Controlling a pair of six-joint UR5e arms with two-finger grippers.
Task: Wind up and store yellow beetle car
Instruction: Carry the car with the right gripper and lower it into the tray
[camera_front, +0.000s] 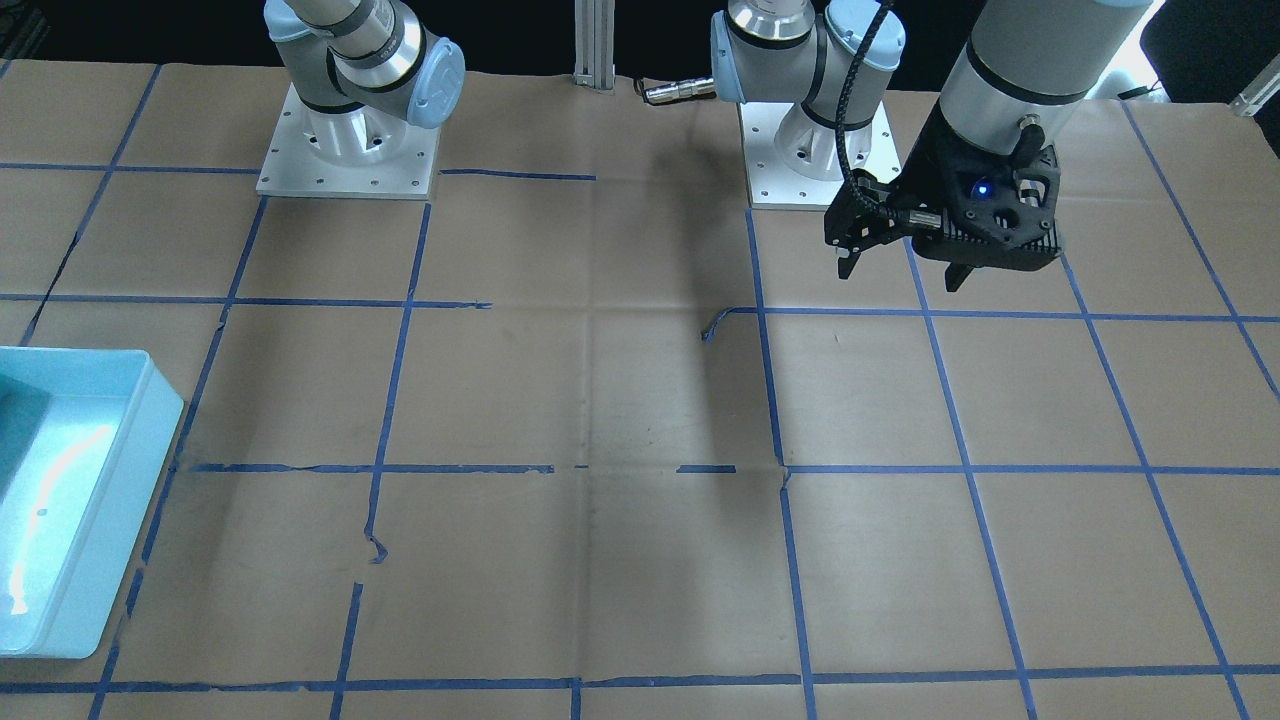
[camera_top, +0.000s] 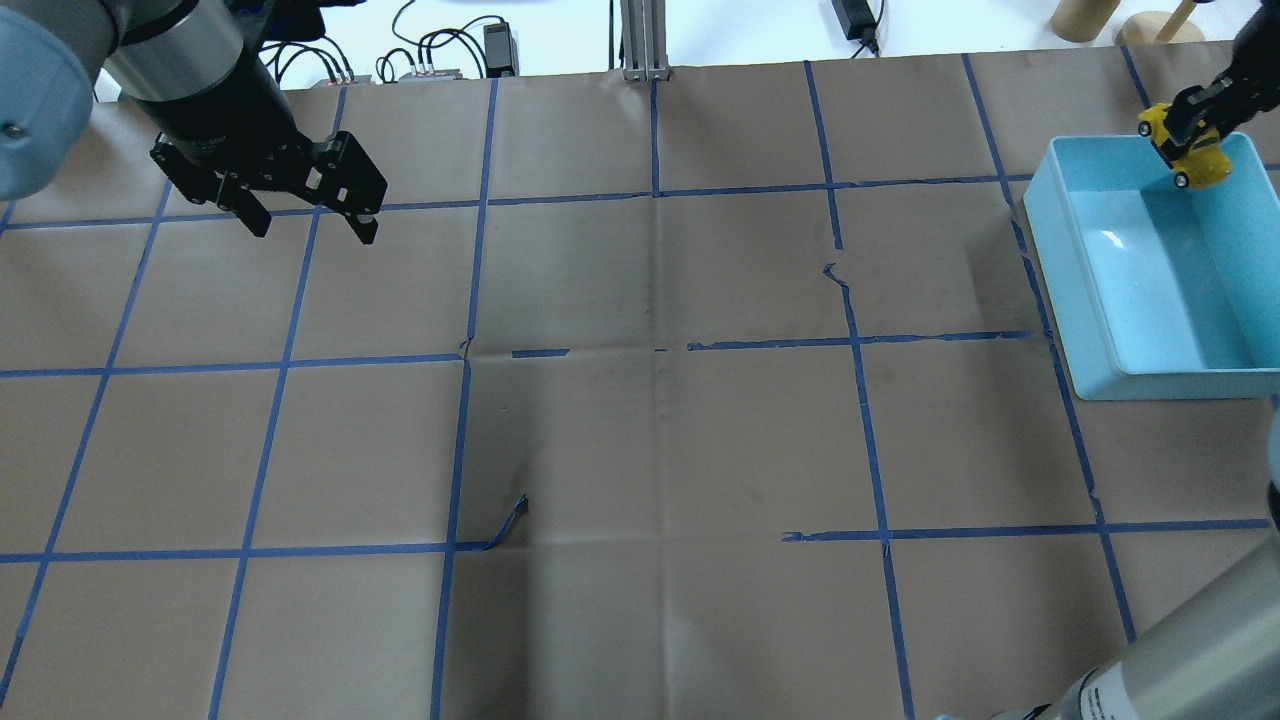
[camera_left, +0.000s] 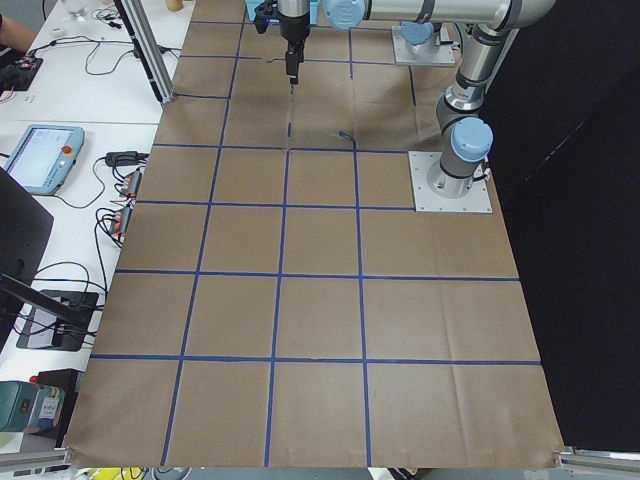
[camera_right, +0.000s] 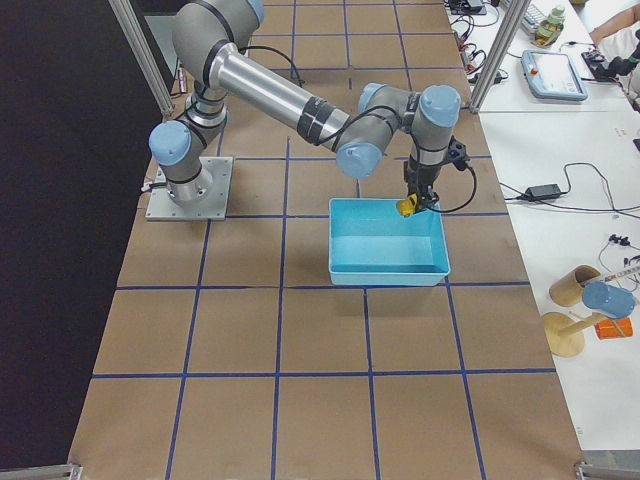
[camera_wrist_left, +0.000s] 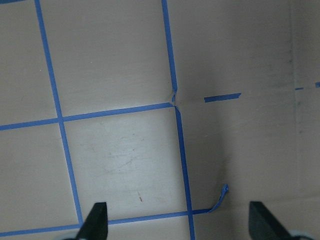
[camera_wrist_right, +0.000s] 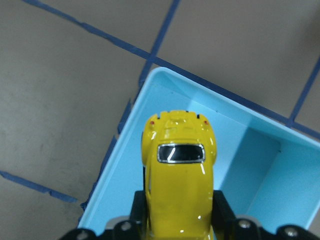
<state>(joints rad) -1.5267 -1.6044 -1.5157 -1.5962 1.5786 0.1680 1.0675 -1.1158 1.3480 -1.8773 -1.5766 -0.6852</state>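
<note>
Storing step in hand, I judge. Right gripper pinches small glossy yellow beetle car by flanks, above corner of light-blue plastic bin (not yet set down). Next: lower, release gently. Left gripper spread, empty, well apart.

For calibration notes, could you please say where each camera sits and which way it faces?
Front-facing: across the table, facing the robot's bases; left gripper shows.
Overhead: behind the robot, looking forward-down; both arms, right gripper.
Exterior left: table's left end, along it; left arm.
Exterior right: opposite end; right arm reaching the blue bin.
Left wrist: down at taped paper; own fingertips.
Right wrist: down at the gripped yellow beetle car.
Shared: overhead and exterior right both show car and bin.
</note>
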